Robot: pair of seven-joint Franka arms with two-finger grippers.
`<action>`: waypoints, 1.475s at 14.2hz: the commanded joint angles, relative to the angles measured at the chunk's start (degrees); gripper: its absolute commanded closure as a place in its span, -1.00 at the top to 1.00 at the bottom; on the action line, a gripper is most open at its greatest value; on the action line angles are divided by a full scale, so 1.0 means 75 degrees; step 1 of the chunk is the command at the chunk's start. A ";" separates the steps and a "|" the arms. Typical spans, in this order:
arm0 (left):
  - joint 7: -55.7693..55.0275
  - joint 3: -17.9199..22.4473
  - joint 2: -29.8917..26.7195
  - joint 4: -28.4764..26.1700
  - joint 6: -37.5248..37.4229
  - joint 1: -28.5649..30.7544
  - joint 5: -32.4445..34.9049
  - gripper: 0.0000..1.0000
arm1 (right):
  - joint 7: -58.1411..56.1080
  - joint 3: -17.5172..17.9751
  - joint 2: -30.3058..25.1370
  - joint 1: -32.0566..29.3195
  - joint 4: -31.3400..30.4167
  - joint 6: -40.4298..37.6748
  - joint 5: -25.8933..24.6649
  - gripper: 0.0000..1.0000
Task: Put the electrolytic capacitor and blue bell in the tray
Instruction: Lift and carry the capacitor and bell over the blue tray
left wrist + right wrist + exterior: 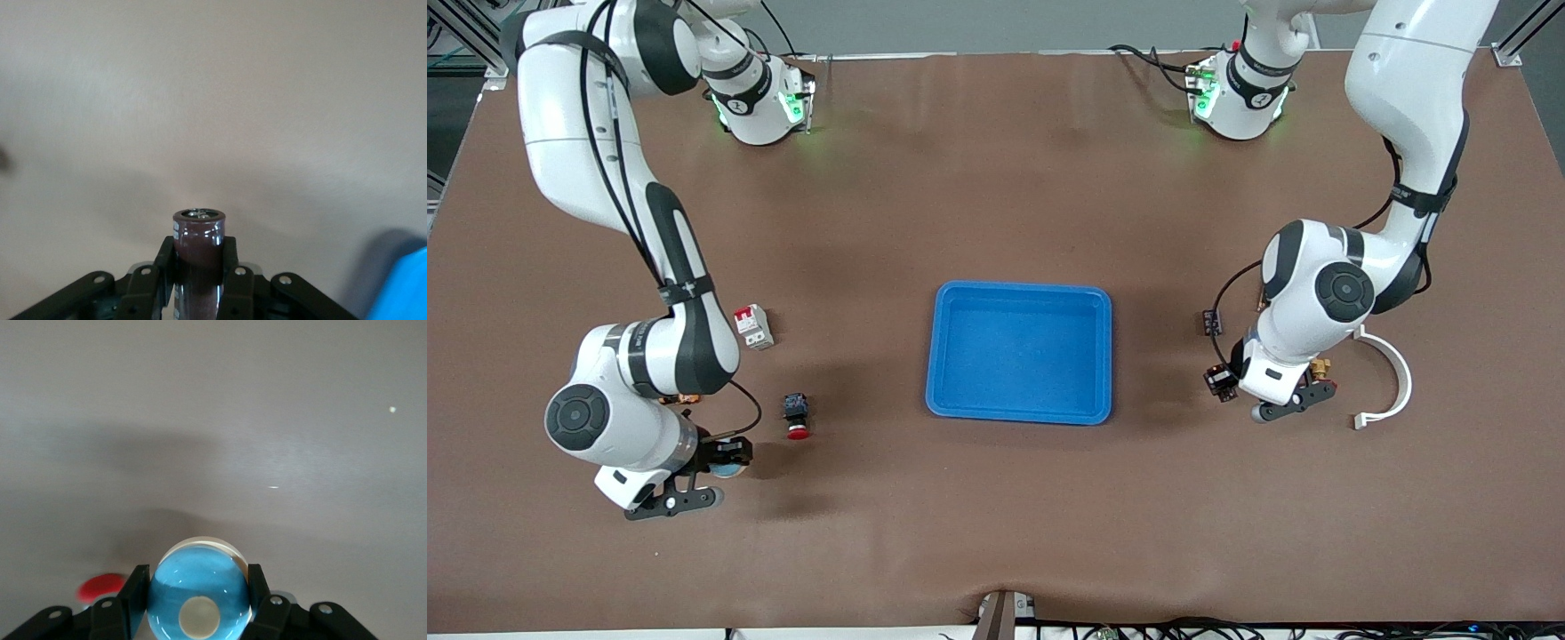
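The bright-blue tray (1021,287) lies mid-table with nothing in it. My left gripper (1303,389) is low over the table toward the left arm's end, beside the tray, and is shut on the dark brown electrolytic capacitor (199,241), held upright between the fingers (233,267). A corner of the tray shows in the left wrist view (403,287). My right gripper (716,462) is low over the table toward the right arm's end and is shut on the round blue bell (730,468), which fills the space between its fingers in the right wrist view (199,590).
A red push button (796,418) and a red-and-white breaker (753,326) lie near my right arm. A white curved piece (1394,373), a brass part (1319,365) and small black parts (1211,322) lie near my left arm.
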 commanded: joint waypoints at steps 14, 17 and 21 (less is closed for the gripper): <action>-0.8306 -0.0091 0.0864 0.2124 -0.0694 -0.1193 0.0066 -1.00 | 0.5079 -0.0005 -0.0759 0.3026 0.0306 -0.1157 0.0104 -0.12; -0.8835 -0.0068 0.1110 0.2231 -0.0694 -0.1568 0.0101 -1.00 | 0.5526 0.0007 -0.0864 0.3518 0.0004 -0.1087 0.0116 -0.12; -0.9398 0.0026 0.1322 0.2336 -0.0694 -0.1966 0.0160 -1.00 | 0.5784 0.0007 -0.1145 0.3883 -0.0501 -0.1005 0.0116 -0.15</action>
